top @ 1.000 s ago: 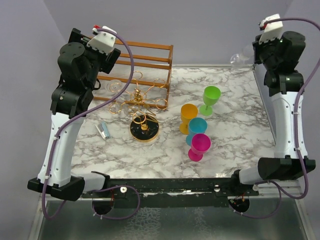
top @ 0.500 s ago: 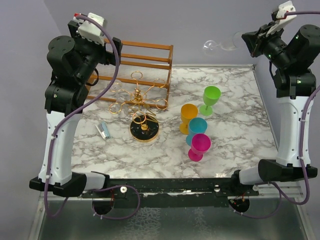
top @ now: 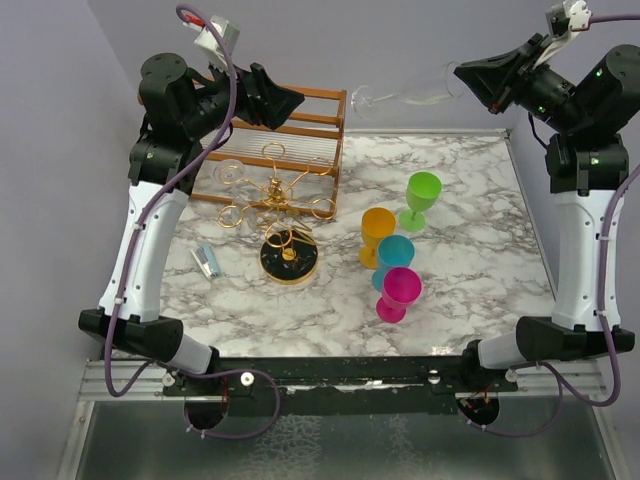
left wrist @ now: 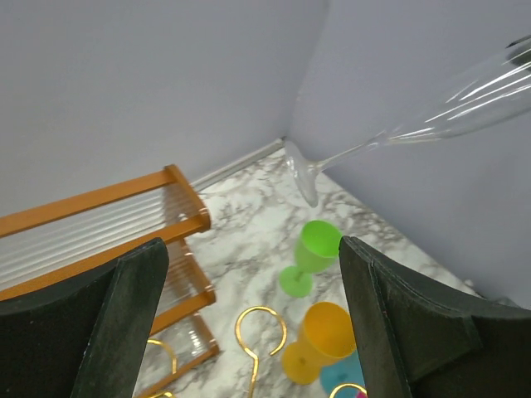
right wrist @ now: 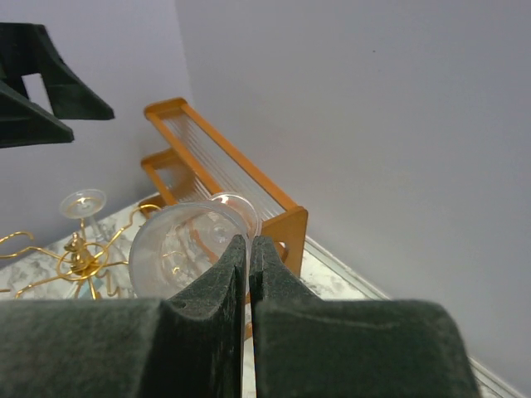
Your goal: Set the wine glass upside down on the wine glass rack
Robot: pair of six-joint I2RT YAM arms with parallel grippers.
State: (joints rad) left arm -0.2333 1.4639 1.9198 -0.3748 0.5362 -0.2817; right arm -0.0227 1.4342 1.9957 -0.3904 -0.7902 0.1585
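Since a second before, the right arm had swung its hand (top: pixel 466 76) up and leftward. The wine glass (top: pixel 410 97) now lay nearly level in the air above the back edge of the tabletop (top: pixel 470 200), its foot pointing left and further over than half a second earlier. The right hand was clenched on the wall of the bowl, fingers pinched close together in the wrist view (right wrist: pixel 247 245).

The left arm, already raised a second ago, had swung its hand rightward. Its hand (top: pixel 292 103) now faced right with fingers spread and nothing between them, near the glass's foot but apart from it.

The wine glass rack (top: pixel 274 196) stood unchanged on the tabletop's left half — well below and to the left of the held glass. Another clear glass (top: pixel 230 172) sat at its left loops.

The wooden rail frame (top: pixel 300 118) stood behind the rack, under the left hand. Green (top: pixel 421 193), orange (top: pixel 377 230), teal (top: pixel 396 254) and pink (top: pixel 399 291) goblets clustered to the rack's right — none had moved. A small blue-grey object (top: pixel 206 261) lay to the left of the rack's base.
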